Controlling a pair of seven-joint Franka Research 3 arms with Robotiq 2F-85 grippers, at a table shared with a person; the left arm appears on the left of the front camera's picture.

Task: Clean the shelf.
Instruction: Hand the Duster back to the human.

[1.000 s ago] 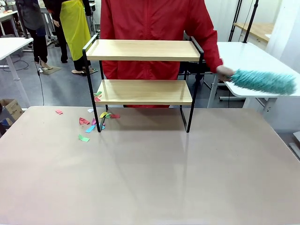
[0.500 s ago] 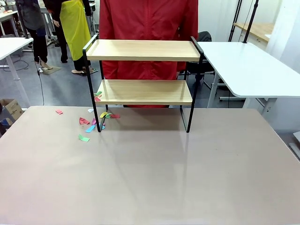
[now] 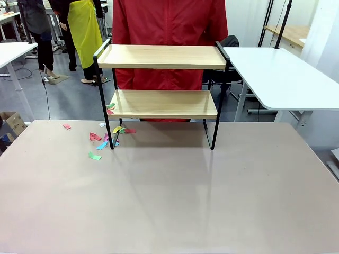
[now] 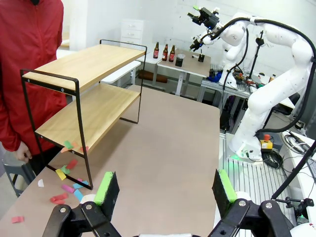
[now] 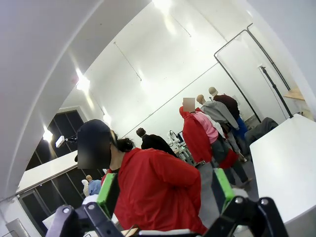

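Toward the far edge of the beige table (image 3: 169, 201) we see the small two-tier shelf (image 3: 161, 103), two light wooden boards in a thin black metal frame, with a person in a red jacket (image 3: 169, 21) just behind it. We judge it rigid, light and tippy; the raised end rails offer the firmest hold. Coloured paper scraps (image 3: 103, 138) lie around its left legs. Both the left gripper (image 4: 165, 190) and right gripper (image 5: 165, 190) stand spread and empty. Open tabletop lies on our side.

Left gripper (image 4: 165, 190): we hold it level, jaws spread wide, green pads (image 4: 104, 188) facing each other, nothing between them. Right gripper (image 5: 165, 192): we tilt it upward, jaws likewise wide apart, empty.
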